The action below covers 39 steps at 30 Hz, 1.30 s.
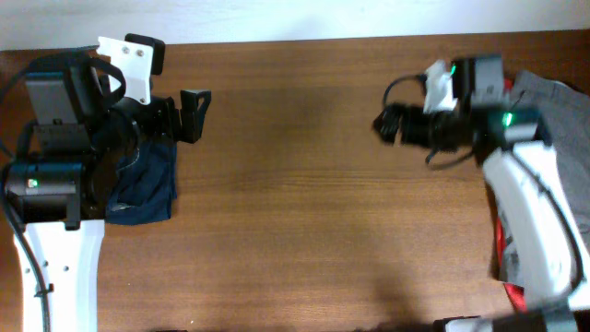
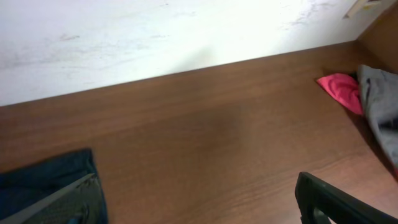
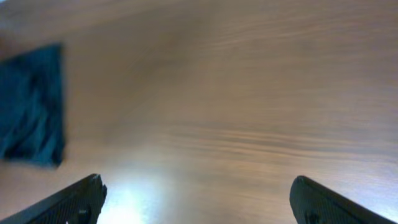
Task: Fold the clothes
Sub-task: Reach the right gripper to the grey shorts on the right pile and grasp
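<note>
so far only the navy garment is folded — the other clothes (image 1: 557, 94) lie crumpled at the edge of the counter (image 1: 295, 203), left tool (image 1: 184, 115) and right tool (image 1: 385, 123) spread wide, empty.

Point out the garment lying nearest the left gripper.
The dark navy garment, right beside the left gripper; the grey garment and the red garment lie far off on the right side.

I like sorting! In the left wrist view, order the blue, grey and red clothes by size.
Largest to smallest:
blue cloth (nearest the camera, so unsure)
grey clothes (cut off at the edge)
red cloth
</note>
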Available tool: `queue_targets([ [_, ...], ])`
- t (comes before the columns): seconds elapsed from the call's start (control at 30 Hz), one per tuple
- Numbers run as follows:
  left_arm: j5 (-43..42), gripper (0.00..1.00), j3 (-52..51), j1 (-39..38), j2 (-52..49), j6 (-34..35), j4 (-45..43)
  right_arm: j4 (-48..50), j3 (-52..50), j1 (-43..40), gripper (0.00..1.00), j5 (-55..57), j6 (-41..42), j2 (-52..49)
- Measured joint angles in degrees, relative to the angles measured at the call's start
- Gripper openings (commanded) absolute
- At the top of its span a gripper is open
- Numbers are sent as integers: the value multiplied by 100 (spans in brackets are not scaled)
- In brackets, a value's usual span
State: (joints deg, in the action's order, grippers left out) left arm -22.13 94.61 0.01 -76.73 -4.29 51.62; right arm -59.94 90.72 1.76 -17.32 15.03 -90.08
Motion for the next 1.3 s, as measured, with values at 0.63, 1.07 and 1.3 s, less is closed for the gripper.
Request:
queue_targets([
  [0.63, -116, 99, 2, 0, -588, 7, 203, 1864, 2124, -2719, 90, 1731, 1241, -3589],
  [1.07, -129, 99, 2, 0, -761, 7, 420, 2754, 2124, -2719, 15, 1864, 1211, -4404],
  [1.3, -129, 98, 2, 0, -761, 7, 420, 2149, 2245, -2741, 4, 1928, 1102, -4395],
])
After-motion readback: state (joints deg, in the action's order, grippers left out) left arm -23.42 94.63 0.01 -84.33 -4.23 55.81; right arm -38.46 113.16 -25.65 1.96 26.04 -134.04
